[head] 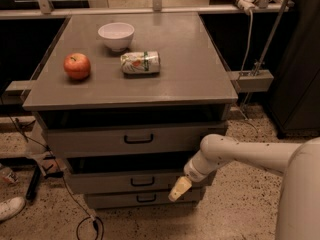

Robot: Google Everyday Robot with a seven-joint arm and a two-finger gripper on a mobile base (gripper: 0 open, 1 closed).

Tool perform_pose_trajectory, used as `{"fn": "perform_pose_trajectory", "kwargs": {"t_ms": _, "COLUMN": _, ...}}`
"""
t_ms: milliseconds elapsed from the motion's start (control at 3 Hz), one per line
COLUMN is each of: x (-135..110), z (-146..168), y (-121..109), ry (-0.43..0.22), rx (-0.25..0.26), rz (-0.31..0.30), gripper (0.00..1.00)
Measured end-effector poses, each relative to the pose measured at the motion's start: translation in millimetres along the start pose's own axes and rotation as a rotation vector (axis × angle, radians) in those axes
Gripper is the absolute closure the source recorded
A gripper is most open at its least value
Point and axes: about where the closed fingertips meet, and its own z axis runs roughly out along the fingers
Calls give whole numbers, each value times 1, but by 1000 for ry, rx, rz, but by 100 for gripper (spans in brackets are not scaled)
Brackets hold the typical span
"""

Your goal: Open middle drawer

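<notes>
The middle drawer (100,183) is the grey front of medium height in the cabinet under the table, with a small dark loop handle (142,182) at its centre. A dark gap shows above it. My gripper (179,189), tan-tipped at the end of the white arm (235,151), hangs in front of the right end of that drawer front, to the right of the handle and a little lower. Whether it touches the drawer I cannot tell.
The taller top drawer (90,141) with a wider handle sits above, the short bottom drawer (115,200) below. On the grey tabletop (190,79) are a white bowl (116,35), an apple (77,66) and a lying can (140,62). Cables and a shoe (10,208) lie on the floor at left.
</notes>
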Motion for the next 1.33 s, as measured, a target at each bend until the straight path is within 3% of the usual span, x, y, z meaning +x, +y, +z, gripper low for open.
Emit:
{"fn": "perform_pose_trajectory", "kwargs": {"t_ms": 1000, "x": 16, "z": -3, "y": 13, "ry": 2, "rx": -22, "rz": 34, "gripper": 0}}
{"fn": "perform_pose_trajectory", "kwargs": {"t_ms": 1333, "x": 40, "z": -6, "y": 33, "ry": -28, "rx": -72, "rz": 80, "gripper": 0}}
